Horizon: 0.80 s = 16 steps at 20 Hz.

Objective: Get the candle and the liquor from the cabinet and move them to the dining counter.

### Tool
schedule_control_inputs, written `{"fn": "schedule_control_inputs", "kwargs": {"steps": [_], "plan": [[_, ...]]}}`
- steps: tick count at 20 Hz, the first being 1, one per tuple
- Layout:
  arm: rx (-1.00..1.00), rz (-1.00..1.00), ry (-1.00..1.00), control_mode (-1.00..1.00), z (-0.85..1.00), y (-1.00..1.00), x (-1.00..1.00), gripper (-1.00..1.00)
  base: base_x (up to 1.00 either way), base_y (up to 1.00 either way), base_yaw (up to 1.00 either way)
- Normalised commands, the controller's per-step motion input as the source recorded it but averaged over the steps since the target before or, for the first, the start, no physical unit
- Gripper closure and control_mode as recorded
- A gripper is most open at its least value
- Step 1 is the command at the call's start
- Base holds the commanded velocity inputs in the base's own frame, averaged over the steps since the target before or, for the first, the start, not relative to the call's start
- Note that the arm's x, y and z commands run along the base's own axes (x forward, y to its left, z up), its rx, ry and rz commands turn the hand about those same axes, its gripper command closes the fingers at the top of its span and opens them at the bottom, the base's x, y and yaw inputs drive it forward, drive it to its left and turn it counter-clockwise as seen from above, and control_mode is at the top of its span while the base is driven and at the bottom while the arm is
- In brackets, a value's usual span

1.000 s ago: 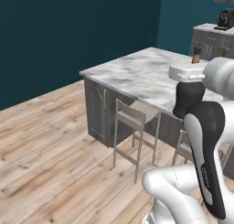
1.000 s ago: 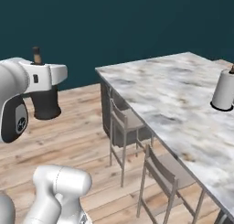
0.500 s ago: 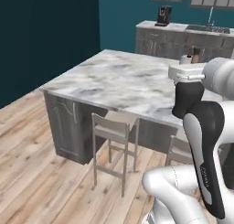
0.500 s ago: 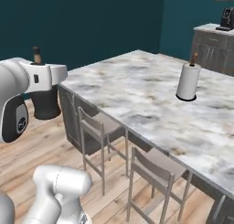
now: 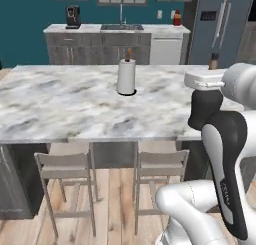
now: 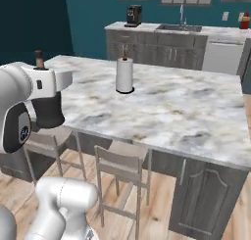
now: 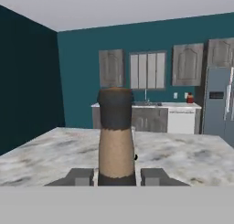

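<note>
- gripper (image 7: pixel 117 177): both dark fingertips sit tight against the neck of the liquor (image 7: pixel 116 136), one each side; pinching it, bottle upright in the hand view.
- left base view: brownish stopper of the liquor (image 5: pixel 214 62) pokes up just behind the white hand; black body hangs below the hand, at the near right part of the dining counter (image 5: pixel 60 109).
- right base view: same bottle (image 6: pixel 47 109) under the hand, stopper on top, just off the counter's left corner (image 6: pixel 196 111); can't tell if the base touches the slab.
- paper towel roll (image 5: pixel 126 77), white with brown core, stands upright mid-counter, well apart from the bottle.
- two wooden stools (image 5: pixel 161 165) tucked under the near edge of the counter.
- back wall: worktop with sink (image 5: pixel 121 26), coffee machine (image 5: pixel 73 16) at its left end, small red bottle (image 5: pixel 177 19) at the right, grey fridge (image 5: pixel 220 26) beside that.
</note>
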Motion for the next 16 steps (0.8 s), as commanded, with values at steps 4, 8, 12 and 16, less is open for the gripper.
{"fn": "schedule_control_inputs", "kwargs": {"steps": [4,8,12,16], "plan": [[0.0,0.0,0.0,1.0,0.0,0.0,0.0,1.0,0.0,0.1,-0.82],[0.0,0.0,0.0,1.0,0.0,0.0,0.0,1.0,0.05,0.14,-0.67],[0.0,0.0,0.0,1.0,0.0,0.0,0.0,1.0,0.17,0.39,-0.26],[0.0,0.0,0.0,1.0,0.0,0.0,0.0,1.0,0.09,0.6,0.25]]}}
